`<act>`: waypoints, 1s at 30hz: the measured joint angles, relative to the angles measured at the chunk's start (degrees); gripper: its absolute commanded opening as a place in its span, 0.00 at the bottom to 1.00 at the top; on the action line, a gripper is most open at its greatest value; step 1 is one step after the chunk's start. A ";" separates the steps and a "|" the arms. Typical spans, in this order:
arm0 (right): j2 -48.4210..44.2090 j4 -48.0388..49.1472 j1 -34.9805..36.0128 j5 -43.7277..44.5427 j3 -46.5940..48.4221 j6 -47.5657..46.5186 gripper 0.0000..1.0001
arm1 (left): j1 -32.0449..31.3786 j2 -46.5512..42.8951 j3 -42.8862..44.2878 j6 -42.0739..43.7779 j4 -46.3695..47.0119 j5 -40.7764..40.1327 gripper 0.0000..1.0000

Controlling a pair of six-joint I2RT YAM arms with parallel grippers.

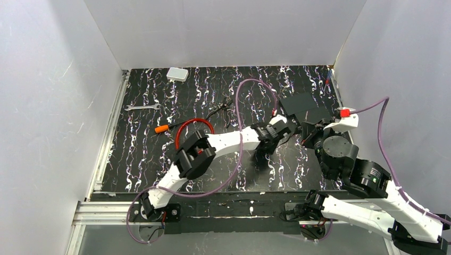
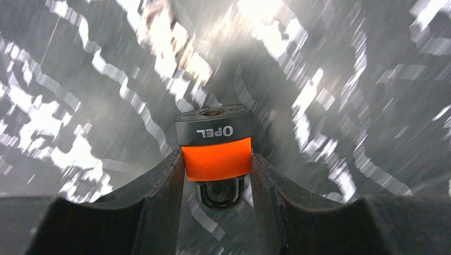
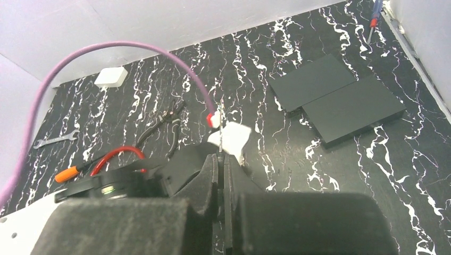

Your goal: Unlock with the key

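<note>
Between the fingers of the right gripper (image 3: 220,159), the key (image 3: 219,139): is pinched, its thin blade seen projecting past the tips; the head is hidden.
Right gripper: is clenched on the key, jaws nearly touching.
Left gripper (image 2: 217,159): is closed on the padlock (image 2: 215,141), the orange body clamped, the keyhole end turned away from the wrist.
Ahead-left of the right gripper: pliers (image 3: 162,123) and a red cable loop (image 3: 114,155) are seen.

Left wrist cam: padlock (image 2: 215,143) sharp, bkgd all round it blur-smeared, white glare just above it. Top & right wrist views bright, even.
</note>
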 measured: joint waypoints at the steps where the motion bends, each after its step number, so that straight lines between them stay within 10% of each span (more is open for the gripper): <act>1: 0.13 0.07 0.00 0.00 0.00 -0.11 0.01 | 0.00 -3.21 -4.92 1.97 0.22 0.52 0.00; 12: 2.49 2.47 0.00 -1.01 -0.81 -0.26 0.01 | 0.00 -26.69 -31.58 25.90 1.73 8.44 0.00; 22: 5.97 3.91 0.00 -4.35 -3.91 1.68 0.01 | 0.00 -35.15 -47.84 37.03 2.97 10.58 0.65; 24: 6.27 3.89 0.00 -4.61 -3.93 1.86 0.01 | 0.00 -36.70 -49.27 37.94 3.54 10.29 0.93; 30: 6.73 4.07 0.00 -5.38 -4.00 2.75 0.01 | 0.00 -45.66 -52.33 37.66 6.86 8.15 0.98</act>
